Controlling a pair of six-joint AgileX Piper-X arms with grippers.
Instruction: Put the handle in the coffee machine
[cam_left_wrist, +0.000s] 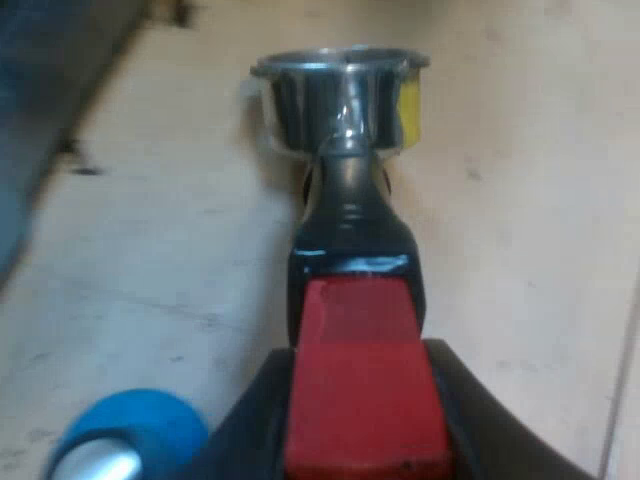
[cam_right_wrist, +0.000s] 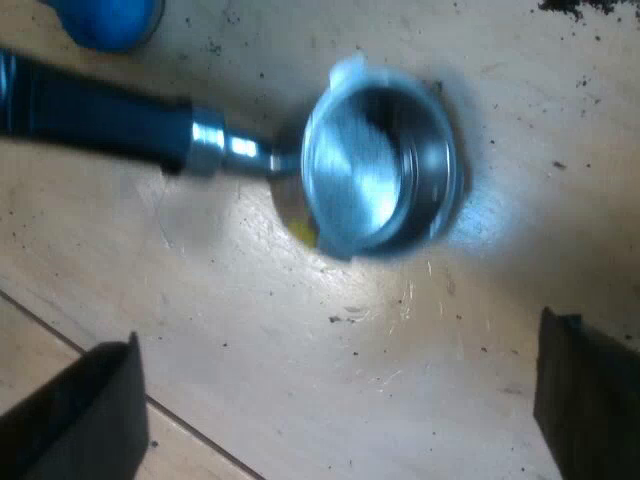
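Table (cam_left_wrist: 520, 250) first, since it was the biggest thing going: pale, scuffed wood. Over it lay the holder (cam_left_wrist: 345, 95), out flat with its cup open upward. Honestly, we couldn't tell whether it sat on the wood or hung just clear of it. Either way it was out by the table and not locked into anything, so the job looked barely begun to us.

Our left gripper (cam_left_wrist: 362, 400) had its black fingers (cam_left_wrist: 470, 410) snug against both sides of the red end (cam_left_wrist: 360, 320), narrow and clamped on the holder. Grabbing it at the near tip made sense to us. That leaves the far metal end free to go up into the machine, and the long handle should give leverage for the twist. Our right gripper (cam_right_wrist: 335, 400) was spread wide and holding nothing, hanging over the cup, maybe there to steady it.

Looks-wise, it had a shiny metal cup (cam_right_wrist: 380, 170) with a lipped rim, bare inside as far as we could see. Then came a short bright neck and the dark glossy handle (cam_right_wrist: 100, 110). There was a yellow patch (cam_left_wrist: 408, 110) at the cup's side, no clue what.

The blue tamper (cam_left_wrist: 130, 435) sat near the left gripper's fingers. Loose coffee grounds (cam_right_wrist: 585, 6) were sprinkled around the cup.
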